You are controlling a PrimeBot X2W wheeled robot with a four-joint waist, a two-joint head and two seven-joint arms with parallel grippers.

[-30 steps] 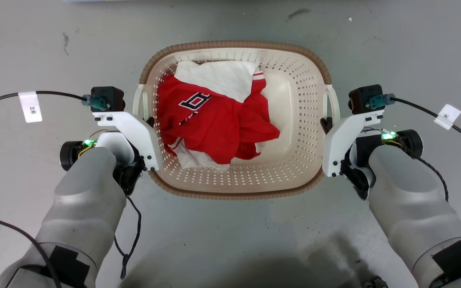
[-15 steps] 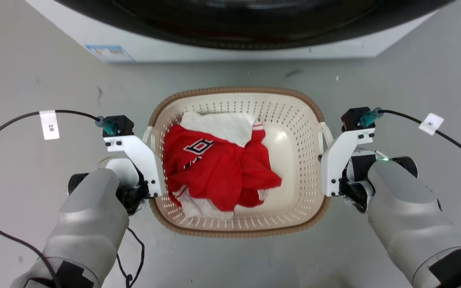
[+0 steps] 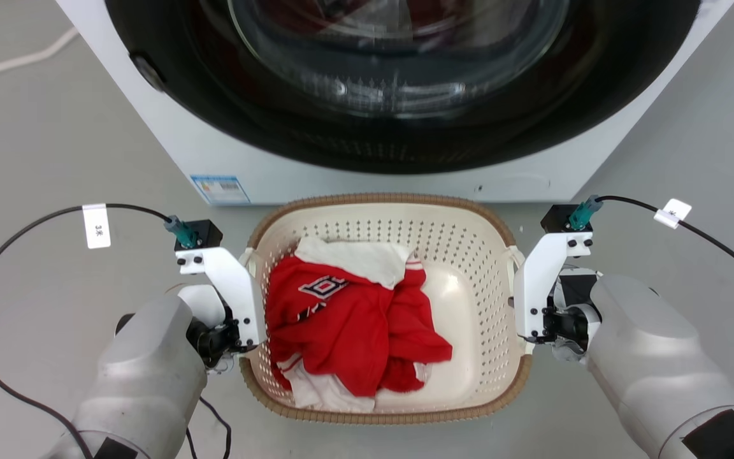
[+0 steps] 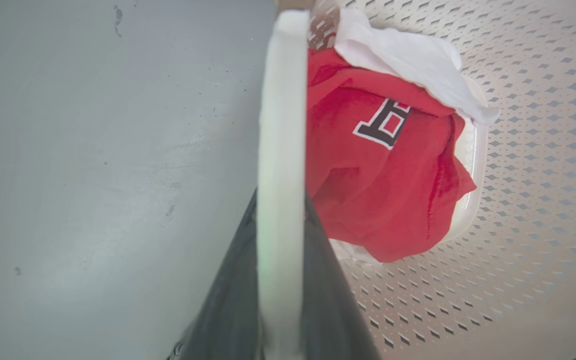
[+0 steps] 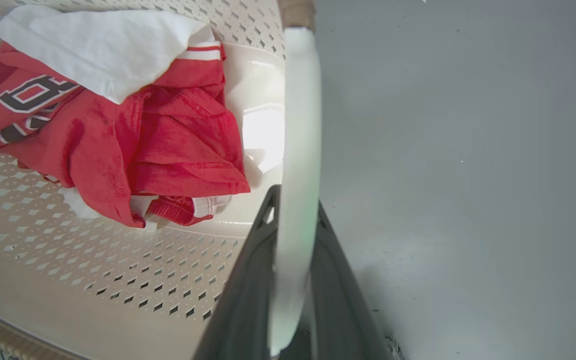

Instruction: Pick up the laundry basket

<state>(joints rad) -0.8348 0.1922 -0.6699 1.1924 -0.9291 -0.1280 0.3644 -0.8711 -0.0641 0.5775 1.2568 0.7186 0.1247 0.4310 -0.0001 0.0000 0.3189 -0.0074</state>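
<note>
Over grey floor (image 3: 55,146), left tool (image 4: 281,195) and right tool (image 5: 295,197) clamp laundry basket (image 3: 456,242).

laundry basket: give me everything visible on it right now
The laundry basket is cream-white plastic, rounded-rectangular, with perforated walls, a brown woven-look rim and white side handles. It is upright before the washing machine, holding a crumpled red garment and a white cloth. The left gripper clamps its left handle, the right gripper its right handle.
</note>
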